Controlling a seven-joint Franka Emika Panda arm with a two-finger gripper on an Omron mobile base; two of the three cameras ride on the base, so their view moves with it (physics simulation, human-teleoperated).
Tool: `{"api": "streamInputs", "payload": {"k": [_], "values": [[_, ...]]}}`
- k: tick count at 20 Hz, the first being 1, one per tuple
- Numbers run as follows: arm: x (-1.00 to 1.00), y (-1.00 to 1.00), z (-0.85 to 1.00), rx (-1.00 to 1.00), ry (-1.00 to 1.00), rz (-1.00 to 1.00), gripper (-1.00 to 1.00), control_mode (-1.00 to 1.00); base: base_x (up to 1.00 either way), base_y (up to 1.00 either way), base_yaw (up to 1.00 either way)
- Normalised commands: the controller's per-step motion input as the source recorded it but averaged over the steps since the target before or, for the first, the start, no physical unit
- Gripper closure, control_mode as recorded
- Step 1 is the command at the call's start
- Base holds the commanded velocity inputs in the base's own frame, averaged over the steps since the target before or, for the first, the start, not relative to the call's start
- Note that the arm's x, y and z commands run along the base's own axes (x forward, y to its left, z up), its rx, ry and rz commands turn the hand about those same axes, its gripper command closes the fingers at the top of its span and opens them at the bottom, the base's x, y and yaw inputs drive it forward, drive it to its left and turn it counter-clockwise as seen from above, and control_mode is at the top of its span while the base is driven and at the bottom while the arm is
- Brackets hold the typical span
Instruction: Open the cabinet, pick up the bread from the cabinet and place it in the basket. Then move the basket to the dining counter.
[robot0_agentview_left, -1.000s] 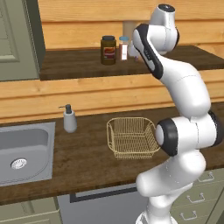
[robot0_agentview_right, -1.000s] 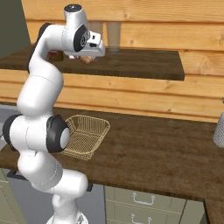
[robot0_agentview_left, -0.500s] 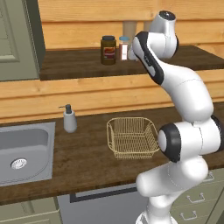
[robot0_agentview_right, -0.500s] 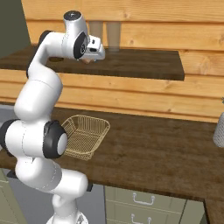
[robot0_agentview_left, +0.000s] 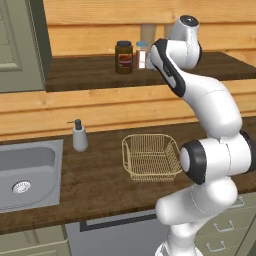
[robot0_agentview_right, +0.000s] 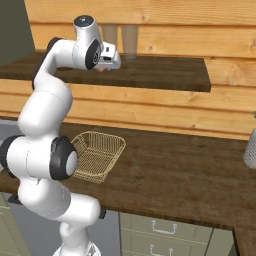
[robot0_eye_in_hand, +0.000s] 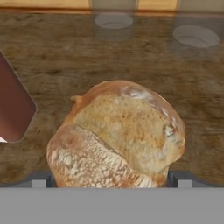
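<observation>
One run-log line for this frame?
stage: reach for bread | gripper: open, astride bread, no grip | basket: on worktop | cabinet: open

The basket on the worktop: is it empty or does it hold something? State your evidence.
Empty. The basket shows only bare wire mesh inside, and the bread lies on the dark shelf before the end effector.

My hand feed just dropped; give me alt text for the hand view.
A round tan bread sits close up on a dark wood shelf, between the open fingers. A dark brown jar is at the left edge, two clear glasses behind.
</observation>
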Motion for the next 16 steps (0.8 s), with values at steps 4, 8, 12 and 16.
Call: {"api": "streamInputs", "payload": {"k": [4,8,12,16], "values": [[0.04,0.00,0.00,0.00,0.00,0.00,1.00,-1.00,0.00,0.00,0.00],[0.00,0.00,0.00,0.00,0.00,0.00,1.00,-1.00,0.00,0.00,0.00],[0.00,0.00,0.00,0.00,-0.01,0.00,1.00,-1.00,0.00,0.00,0.00],[-0.43,0.00,0.00,0.00,-0.06,0.00,1.00,-1.00,0.00,0.00,0.00]]}}
